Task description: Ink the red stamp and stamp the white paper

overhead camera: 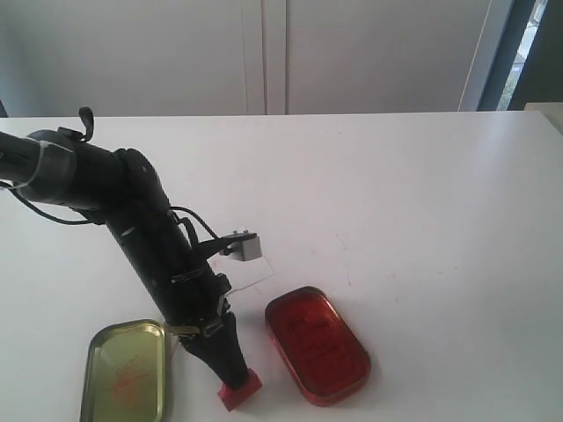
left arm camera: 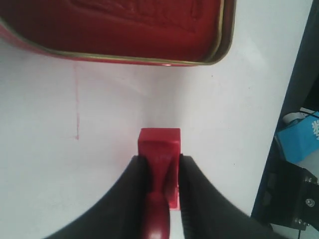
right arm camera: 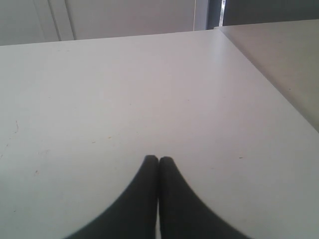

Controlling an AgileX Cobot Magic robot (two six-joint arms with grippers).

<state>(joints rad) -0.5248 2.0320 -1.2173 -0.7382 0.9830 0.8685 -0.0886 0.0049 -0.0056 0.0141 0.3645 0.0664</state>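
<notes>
Left gripper (overhead camera: 233,374) clenched on the red stamp (overhead camera: 239,389) by its handle, base down at the desk (overhead camera: 422,202) surface near the front edge, between the gold-green lid (overhead camera: 127,369) and the red ink tin (overhead camera: 317,345), just beside the tin. White paper (overhead camera: 253,273) lies behind the stamp, partly hidden by the arm. Right gripper (right arm camera: 158,160) closed on nothing, over bare desk.

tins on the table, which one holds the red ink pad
The red oval tin, right of the red stamp in the exterior view, has a red pad inside. The gold-green tin lid left of the stamp shows bare smeared metal.
</notes>
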